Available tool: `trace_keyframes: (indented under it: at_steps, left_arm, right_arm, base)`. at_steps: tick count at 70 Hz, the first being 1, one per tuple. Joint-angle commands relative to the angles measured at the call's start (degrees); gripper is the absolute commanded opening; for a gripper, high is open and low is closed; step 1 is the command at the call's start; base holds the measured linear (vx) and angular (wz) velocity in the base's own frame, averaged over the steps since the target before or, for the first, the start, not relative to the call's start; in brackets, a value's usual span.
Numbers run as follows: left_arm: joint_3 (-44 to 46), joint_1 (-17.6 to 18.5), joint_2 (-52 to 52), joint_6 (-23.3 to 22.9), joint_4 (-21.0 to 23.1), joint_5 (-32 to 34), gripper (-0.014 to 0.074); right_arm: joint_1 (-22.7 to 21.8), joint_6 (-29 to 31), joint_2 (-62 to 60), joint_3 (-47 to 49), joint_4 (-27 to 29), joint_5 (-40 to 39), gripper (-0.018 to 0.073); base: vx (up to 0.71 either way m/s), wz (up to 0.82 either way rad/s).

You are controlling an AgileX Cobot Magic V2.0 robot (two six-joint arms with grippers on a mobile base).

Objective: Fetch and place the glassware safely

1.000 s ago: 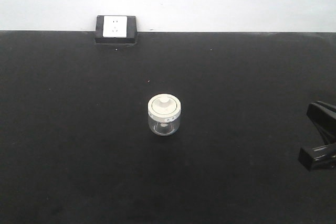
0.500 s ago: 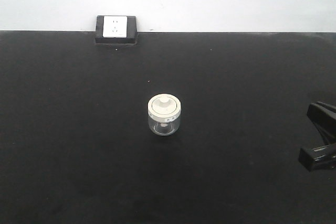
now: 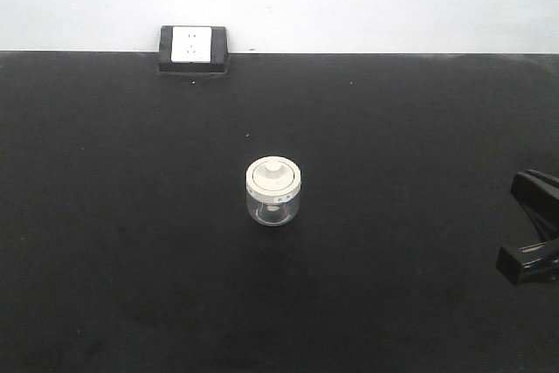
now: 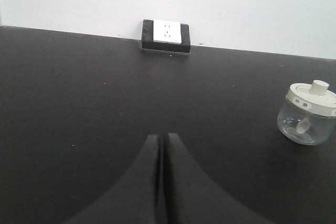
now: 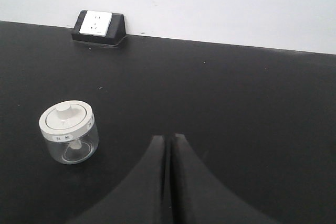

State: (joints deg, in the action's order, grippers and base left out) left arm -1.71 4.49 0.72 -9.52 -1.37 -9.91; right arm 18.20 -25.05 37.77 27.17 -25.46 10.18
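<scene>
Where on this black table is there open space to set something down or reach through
Nearly everywhere. The table is bare to the left of the glass jar, in front of it, and between it and the wall socket. The only occupied spots are the jar at centre, the socket at the back edge, and the right gripper at the right edge.

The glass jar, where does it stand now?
In the front view the glass jar stands upright mid-table, nearer than the wall socket, untouched by either tool.

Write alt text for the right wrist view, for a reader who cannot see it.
A small squat clear glass jar with a cream-white knobbed lid stands upright on a black tabletop, left of the shut black right gripper at the bottom edge. A white wall socket in a black housing sits far left against the pale wall.
</scene>
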Motion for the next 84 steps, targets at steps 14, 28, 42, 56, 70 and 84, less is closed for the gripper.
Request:
trace_keyframes:
  at_steps: [14,28,42,56,70,84]
  left_arm:
    - [-1.5,0.4,0.7,0.0,0.5,4.0,0.0001]
    - [-1.5,0.4,0.7,0.0,0.5,4.0,0.0001]
    - [-1.5,0.4,0.7,0.0,0.5,4.0,0.0001]
    - [-1.5,0.4,0.7,0.0,0.5,4.0,0.0001]
    - [-1.5,0.4,0.7,0.0,0.5,4.0,0.0001]
    - [-1.5,0.4,0.7,0.0,0.5,4.0,0.0001]
  right_arm:
    - [-1.0,1.2,-0.1,0.9,2.0,-4.3,-0.0004]
    - [-7.9,4.8,-0.6,-7.1,11.0,-10.7,-0.0004]
    - [-12.7,4.9,-7.9,-16.6,12.3,-13.1,-0.0004]
    - [-19.8,4.9,-19.2,-23.6,13.4,-13.1,-0.0004]
    - [-21.3,4.9,-29.5,-29.1,13.6,-13.0,-0.0004]
    - [-21.3,7.0,-39.2,-29.8,13.6,-6.3,-0.0004]
  base:
    - [0.0,0.0]
    - [0.0,0.0]
    - [0.0,0.0]
    - [0.0,0.0]
    - [0.0,0.0]
    - [0.0,0.0]
